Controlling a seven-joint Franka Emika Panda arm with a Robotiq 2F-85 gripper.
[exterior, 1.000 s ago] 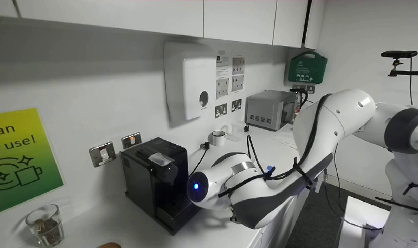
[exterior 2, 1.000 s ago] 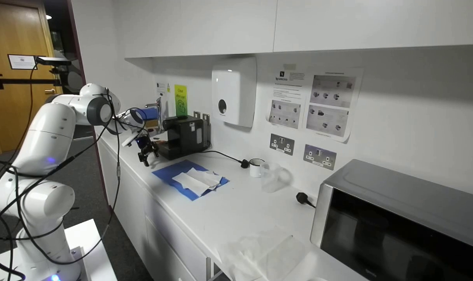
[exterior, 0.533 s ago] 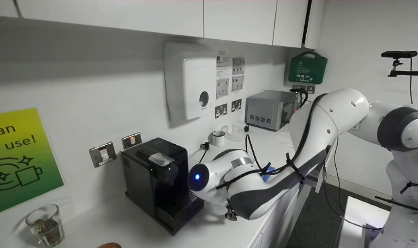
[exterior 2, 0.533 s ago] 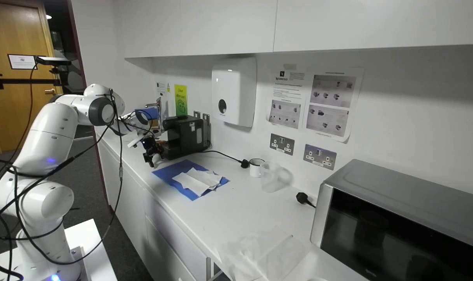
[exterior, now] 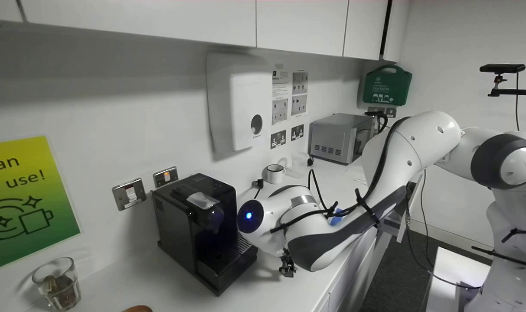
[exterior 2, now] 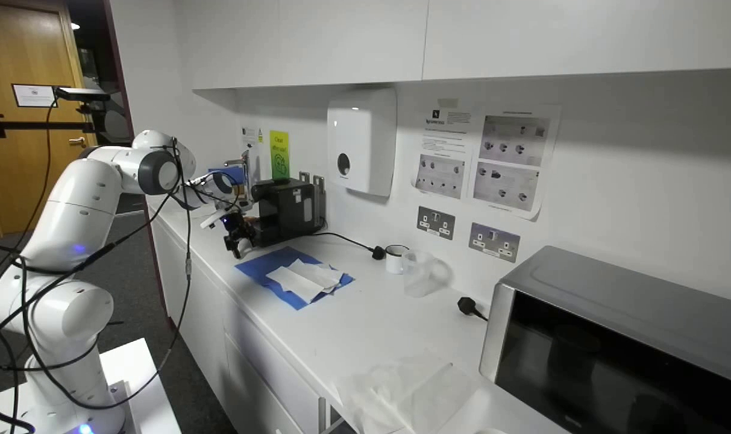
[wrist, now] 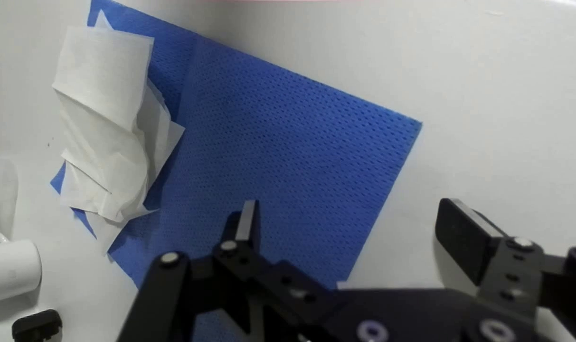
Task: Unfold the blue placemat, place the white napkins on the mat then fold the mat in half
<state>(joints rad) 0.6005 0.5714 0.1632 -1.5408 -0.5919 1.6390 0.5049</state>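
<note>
Jaws, spread wide and empty, have moved nearer the blue placemat (wrist: 288, 156); folding it over white napkins (wrist: 107, 128) seems next.

Wrist view, clock centred on the blue placemat (wrist: 288, 133): bare surface (wrist: 501, 109) from 12 to 3, room to pass. White napkins (wrist: 105, 114) heaped on placemat at 9, in the way. Mug (wrist: 10, 270) at 8, black plug (wrist: 37, 327) between 7 and 8, both block. Jaws of pincer (wrist: 350, 213) spread wide, gap straddles placemat edge. In an exterior view, same centre: coffee machine (exterior 2: 290, 211) at 12, near pincer; translucent jug (exterior 2: 414, 277) at 3.
</note>
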